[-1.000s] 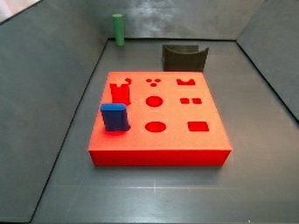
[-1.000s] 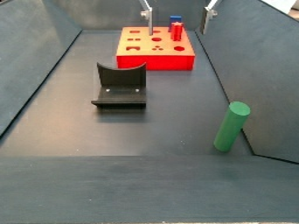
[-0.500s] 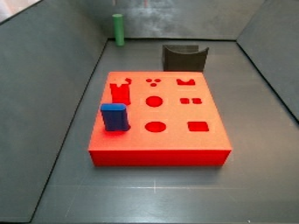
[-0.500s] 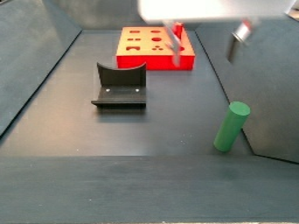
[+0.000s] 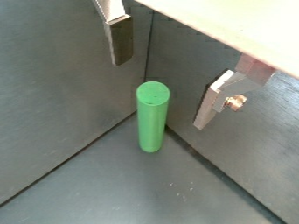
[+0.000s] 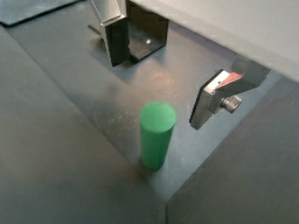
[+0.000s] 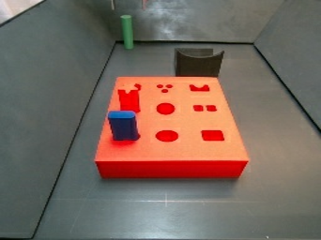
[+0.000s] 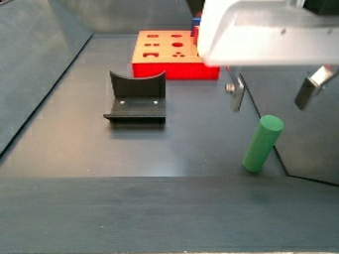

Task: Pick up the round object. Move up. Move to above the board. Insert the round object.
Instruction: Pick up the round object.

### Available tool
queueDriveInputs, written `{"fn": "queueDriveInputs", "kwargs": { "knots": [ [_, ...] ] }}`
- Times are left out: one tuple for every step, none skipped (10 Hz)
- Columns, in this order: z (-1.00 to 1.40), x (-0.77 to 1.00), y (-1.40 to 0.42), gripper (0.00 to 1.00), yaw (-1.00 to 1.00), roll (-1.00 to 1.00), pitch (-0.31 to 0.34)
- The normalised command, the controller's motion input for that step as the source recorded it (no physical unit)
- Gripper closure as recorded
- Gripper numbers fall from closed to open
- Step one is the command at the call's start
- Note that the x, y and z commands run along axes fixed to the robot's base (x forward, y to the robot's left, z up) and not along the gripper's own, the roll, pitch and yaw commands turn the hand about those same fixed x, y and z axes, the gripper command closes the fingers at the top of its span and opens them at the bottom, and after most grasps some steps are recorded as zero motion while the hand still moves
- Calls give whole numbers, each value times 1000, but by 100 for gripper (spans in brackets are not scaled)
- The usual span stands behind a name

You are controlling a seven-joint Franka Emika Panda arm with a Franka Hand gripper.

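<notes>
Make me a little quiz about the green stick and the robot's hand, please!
1. True or false: the hand already squeezes the green peg.
2. What stands on the red board? A) a blue block B) the green peg C) nothing
3. Fill in: the green peg stands upright in a ____ of the bin, beside the walls.

Key: 1. False; in both wrist views the hand is open above the peg, its fingers apart and not touching it. 2. A, the blue block. 3. corner.
</notes>
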Motion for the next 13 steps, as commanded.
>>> {"fn": "queueDriveInputs", "kwargs": {
  "knots": [
    [-400,0,260,0,-34,-367,-160],
    [-374,0,269,0,-40,-381,-179],
    [-351,-117,174,0,0,-386,-183],
    [-334,-63,117,0,0,-389,-176],
    [-557,60,-3,0,0,-257,-114],
    [-666,111,-46,0,0,-94,-81],
    [-866,0,0,0,0,-33,-124],
    [-909,0,0,0,0,-30,-137],
    [-889,0,0,0,0,-67,-130],
    [-863,0,0,0,0,-84,-131],
    [-880,0,0,0,0,-91,-116],
    [-1000,0,0,0,0,-51,-77],
    [-1000,-26,0,0,0,-17,-56]
  ]
}}
